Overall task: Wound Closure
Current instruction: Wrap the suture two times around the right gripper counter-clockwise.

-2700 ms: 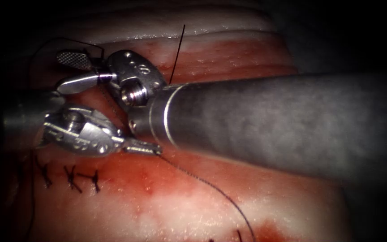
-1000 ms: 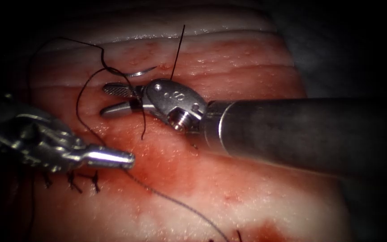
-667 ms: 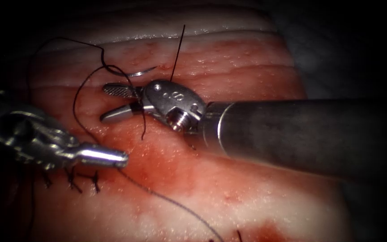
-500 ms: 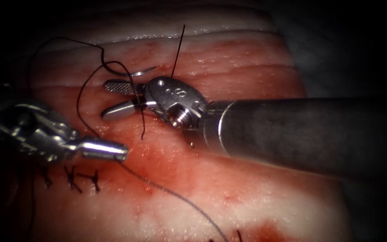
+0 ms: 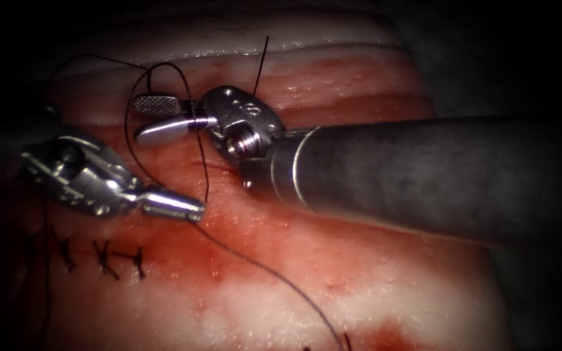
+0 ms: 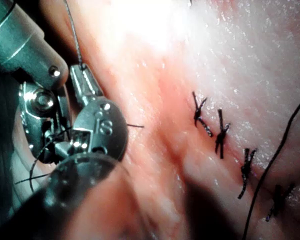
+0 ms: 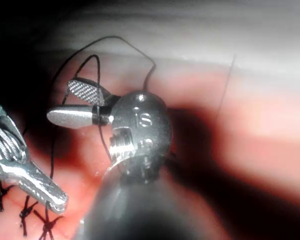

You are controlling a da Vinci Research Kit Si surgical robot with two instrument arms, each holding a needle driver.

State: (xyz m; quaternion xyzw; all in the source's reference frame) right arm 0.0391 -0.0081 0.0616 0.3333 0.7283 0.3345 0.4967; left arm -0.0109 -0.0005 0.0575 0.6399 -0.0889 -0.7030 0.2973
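My left tool lies above the cut's stitched line, jaws shut on the dark thread, which trails from its tip toward the lower right. Above it, my right tool has open jaws with nothing gripped between them. A loop of thread wraps around both jaws near the hinge, and a tail hangs down from it. The right tool's wrist covers the spot where the needle lay. In the right wrist view, the open right tool sits above the shut left tool.
Three dark stitches sit below the left tool on the tissue; several stitches show in the left wrist view. A cut thread end stands up behind the right tool. Red fluid wets the tissue.
The right tool has risen up and to the left with the thread loop on its open jaws, covering the needle on the tissue. The left tool has moved up and right, still holding thread.
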